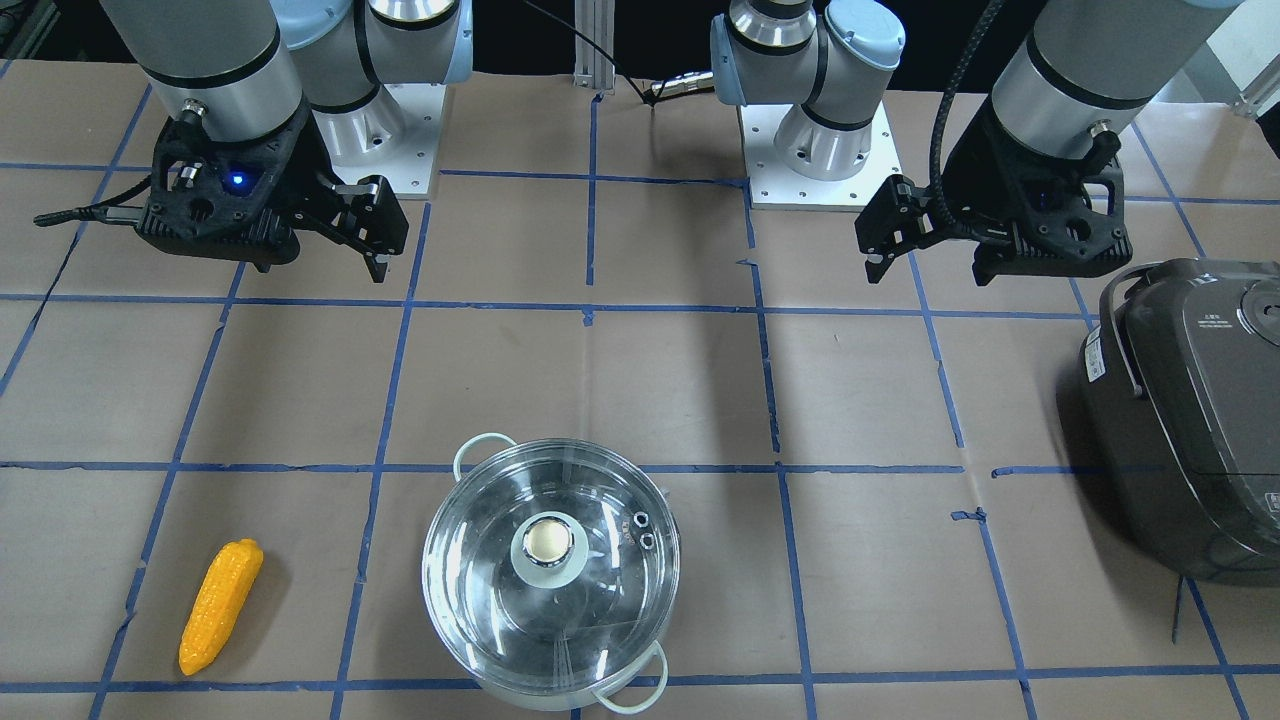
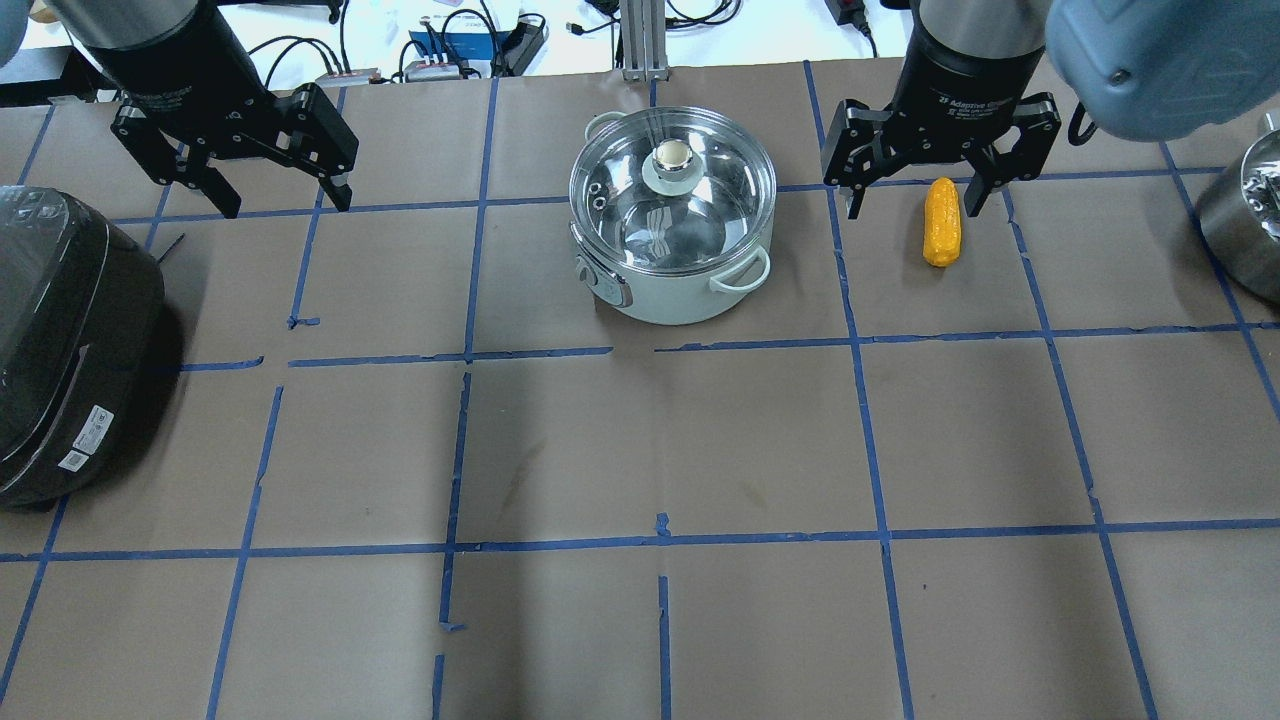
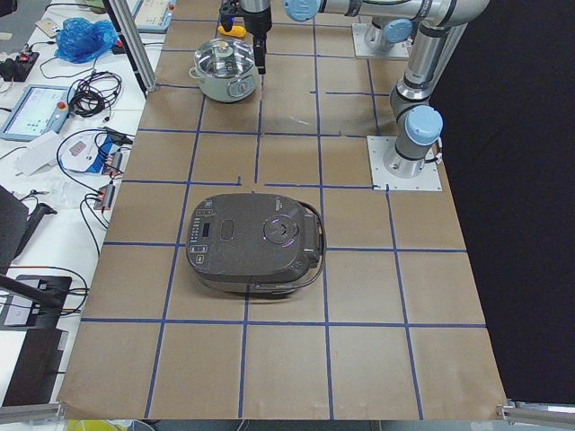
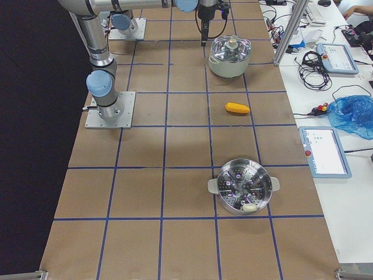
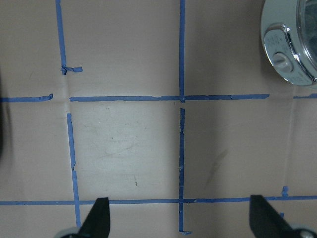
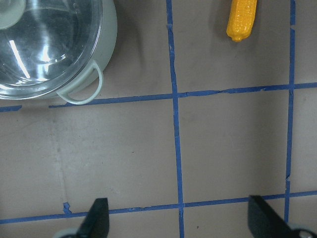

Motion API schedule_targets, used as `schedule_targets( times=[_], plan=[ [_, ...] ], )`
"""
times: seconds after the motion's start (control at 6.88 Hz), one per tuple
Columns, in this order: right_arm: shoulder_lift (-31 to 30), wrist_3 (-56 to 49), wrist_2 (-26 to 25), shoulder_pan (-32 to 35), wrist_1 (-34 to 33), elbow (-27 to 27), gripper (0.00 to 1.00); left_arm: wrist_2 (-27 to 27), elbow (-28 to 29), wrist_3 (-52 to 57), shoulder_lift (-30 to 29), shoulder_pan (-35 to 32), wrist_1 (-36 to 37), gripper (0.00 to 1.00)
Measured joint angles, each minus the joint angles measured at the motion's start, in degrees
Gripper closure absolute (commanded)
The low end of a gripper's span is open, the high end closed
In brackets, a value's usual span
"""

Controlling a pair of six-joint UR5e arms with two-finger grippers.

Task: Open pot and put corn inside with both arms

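Note:
The pot (image 2: 680, 305) stands at the table's far middle, its clear glass lid (image 2: 690, 215) with a round knob (image 2: 672, 157) on it. The yellow-orange corn (image 2: 942, 222) lies flat on the paper to the pot's right. My right gripper (image 2: 912, 208) hangs open and empty above the table, beside the corn and apart from it. My left gripper (image 2: 287, 205) hangs open and empty well to the pot's left. The right wrist view shows the lid (image 6: 39, 44) and the corn (image 6: 241, 19) ahead of the open gripper (image 6: 179, 218). The left wrist view shows only the pot's edge (image 5: 292, 44).
A dark grey rice cooker (image 2: 70, 330) sits at the left end of the table. A steel steamer pot (image 4: 243, 189) stands at the right end. Brown paper with a blue tape grid covers the table (image 2: 650, 450).

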Motion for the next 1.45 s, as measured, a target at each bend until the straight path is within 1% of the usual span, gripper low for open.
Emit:
schedule_targets(
  times=[0.29,0.44,0.58,0.73,1.02,1.31,1.45],
  plan=[
    [3.1,0.0,0.0,-3.7,1.5,-4.4,0.02,0.0,-0.8,0.1,-0.1,0.0,1.1,0.00],
    [4.7,-0.6,-0.3,-6.6,3.4,-6.6,0.01,-0.2,-0.7,-0.2,-0.4,0.0,2.3,0.00],
    [5.8,-1.6,-0.2,-9.4,3.6,-7.9,0.01,-1.5,0.0,-0.5,-1.7,-0.1,4.8,0.00],
    [7.7,-3.2,0.0,-11.1,1.3,-8.6,0.02,-3.5,1.1,-0.7,-4.0,-0.9,7.9,0.00],
    [14.1,-5.9,0.1,-12.7,-7.2,-8.5,0.05,-5.1,5.4,-5.0,-11.4,-6.2,14.0,0.00],
    [22.5,-6.5,0.3,-14.3,-16.0,-7.2,0.07,-5.3,12.1,-14.4,-19.3,-12.9,17.1,0.00],
    [26.0,-7.7,0.3,-15.0,-21.3,-5.6,0.07,-5.3,14.6,-20.1,-23.1,-15.9,19.5,0.00]
  ],
)
